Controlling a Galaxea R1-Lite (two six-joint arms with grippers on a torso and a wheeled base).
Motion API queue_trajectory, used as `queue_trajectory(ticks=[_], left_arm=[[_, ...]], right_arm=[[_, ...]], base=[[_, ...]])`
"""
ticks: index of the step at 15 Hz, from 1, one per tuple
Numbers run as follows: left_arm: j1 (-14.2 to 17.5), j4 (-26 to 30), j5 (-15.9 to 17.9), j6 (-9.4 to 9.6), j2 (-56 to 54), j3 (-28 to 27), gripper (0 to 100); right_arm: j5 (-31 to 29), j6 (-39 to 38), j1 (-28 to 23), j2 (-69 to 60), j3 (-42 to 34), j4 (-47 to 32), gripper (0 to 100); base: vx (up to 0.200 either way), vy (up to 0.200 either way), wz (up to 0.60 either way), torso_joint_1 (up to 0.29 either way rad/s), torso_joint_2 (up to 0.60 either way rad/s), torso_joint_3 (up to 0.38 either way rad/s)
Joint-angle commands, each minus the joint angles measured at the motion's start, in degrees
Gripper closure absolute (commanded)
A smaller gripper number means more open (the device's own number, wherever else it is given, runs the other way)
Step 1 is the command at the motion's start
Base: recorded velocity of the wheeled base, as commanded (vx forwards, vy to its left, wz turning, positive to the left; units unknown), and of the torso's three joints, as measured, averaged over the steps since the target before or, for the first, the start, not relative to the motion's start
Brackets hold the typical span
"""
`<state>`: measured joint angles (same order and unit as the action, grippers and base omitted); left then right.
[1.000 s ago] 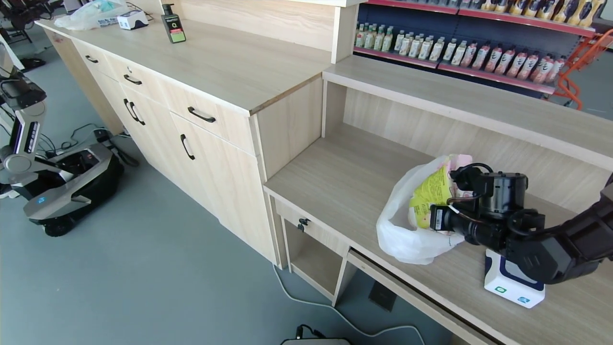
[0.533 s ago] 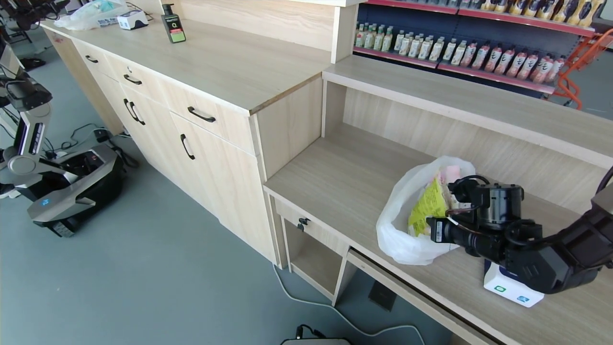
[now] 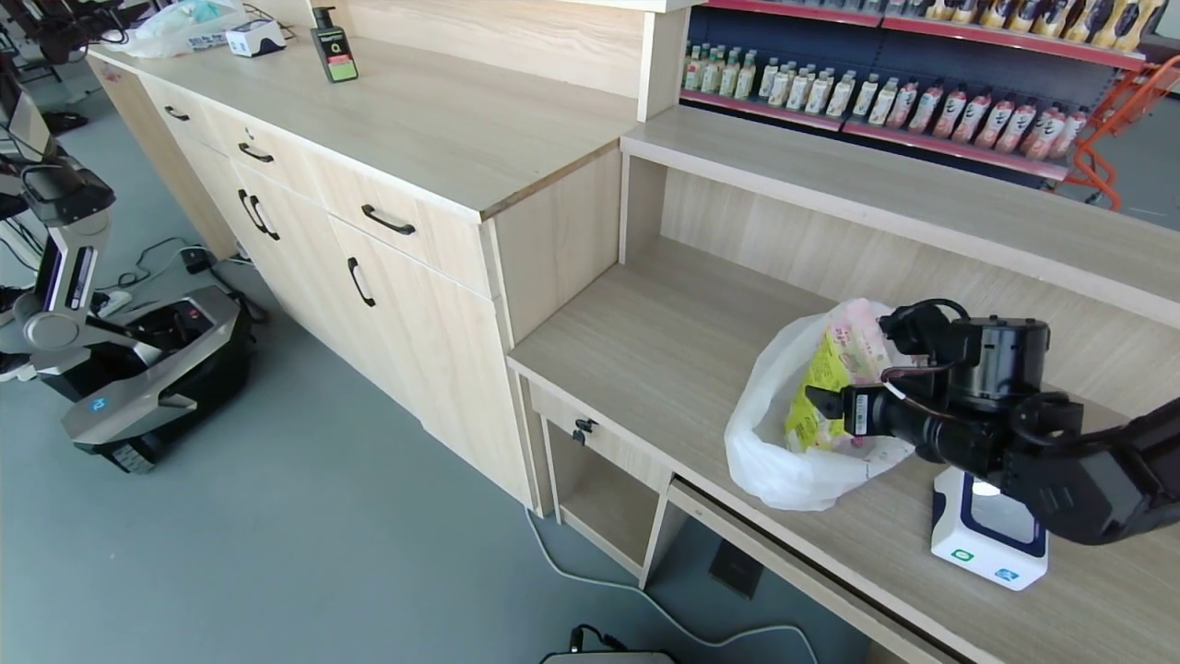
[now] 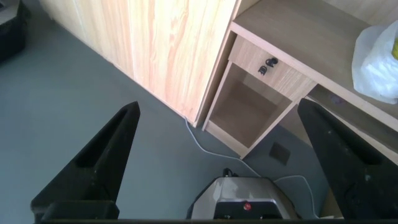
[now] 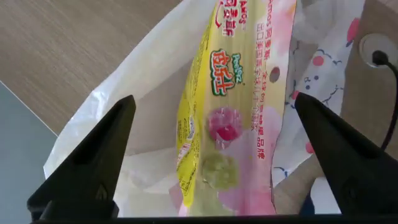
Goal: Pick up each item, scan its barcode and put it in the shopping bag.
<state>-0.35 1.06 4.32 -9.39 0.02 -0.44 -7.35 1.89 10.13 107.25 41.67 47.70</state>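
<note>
Shopping bag [image 3: 772, 456]: one, thin white crinkled plastic, slumped on the desk with its mouth open upward.
Snack packet [image 3: 823, 392]: one, a glossy flat pouch, yellow down one side and pink on the other, standing tilted inside the bag with its top poking out of the mouth.
Behind the packet: a white wrapper with pink dots [image 5: 323, 53] (whether it is a second item I cannot tell).
Right claw [image 5: 212, 99]: over the bag mouth, its two black wedge-shaped fingers spread wide, one on either side of the packet and gripping nothing.
Left claw [image 4: 217, 104]: two black tapered fingers, also spread wide, empty, hanging over the grey floor.
Scanner [image 3: 986, 546]: one, a small white box with a dark blue face, just beside the bag under the right arm.
Desk [image 3: 659, 341]: pale wood-grain board, smooth and matte.
Far counter [image 3: 442, 111]: same pale wood, carrying another white bag [image 3: 180, 26].
</note>
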Motion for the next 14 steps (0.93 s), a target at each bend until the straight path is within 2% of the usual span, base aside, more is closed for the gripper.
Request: queue_trajectory(ticks=[1, 4, 6, 7, 8, 9, 12, 13, 14], left_arm=[[0.0, 0.0, 0.0, -0.02, 0.0, 0.0, 0], [0.0, 0.0, 0.0, -0.02, 0.0, 0.0, 0], [0.0, 0.0, 0.0, -0.02, 0.0, 0.0, 0], [0.0, 0.0, 0.0, -0.02, 0.0, 0.0, 0], [0.0, 0.0, 0.0, -0.02, 0.0, 0.0, 0], [0.0, 0.0, 0.0, -0.02, 0.0, 0.0, 0], [0.0, 0.0, 0.0, -0.02, 0.0, 0.0, 0], [0.0, 0.0, 0.0, -0.02, 0.0, 0.0, 0], [0.0, 0.0, 0.0, -0.02, 0.0, 0.0, 0]], right_arm=[[0.1, 7.3, -2.6, -16.0, -2.3, -3.1, 0], [0.4, 12.9, -8.2, -30.7, -7.1, -9.8, 0], [0.7, 15.3, -18.2, -39.0, -8.3, -19.4, 0], [0.4, 17.2, -24.4, -40.3, -8.6, -22.2, 0], [0.4, 17.8, -27.7, -40.7, -8.9, -23.0, 0], [0.6, 17.8, -37.4, -41.5, -9.1, -25.5, 0], [-0.1, 18.0, -50.0, -38.8, -8.7, -30.2, 0], [-3.5, 18.3, -54.5, -35.9, -8.4, -30.7, 0], [-10.8, 18.9, -58.0, -31.8, -8.1, -30.5, 0]], base=[[0.000, 0.000, 0.00, 0.000, 0.00, 0.000], [0.000, 0.000, 0.00, 0.000, 0.00, 0.000], [0.000, 0.000, 0.00, 0.000, 0.00, 0.000], [0.000, 0.000, 0.00, 0.000, 0.00, 0.000], [0.000, 0.000, 0.00, 0.000, 0.00, 0.000], [0.000, 0.000, -0.60, 0.002, 0.00, -0.002], [0.000, 0.000, -0.60, -0.005, 0.00, 0.004], [0.000, 0.000, -0.60, 0.007, 0.00, 0.002], [0.000, 0.000, -0.60, -0.002, 0.00, 0.002]])
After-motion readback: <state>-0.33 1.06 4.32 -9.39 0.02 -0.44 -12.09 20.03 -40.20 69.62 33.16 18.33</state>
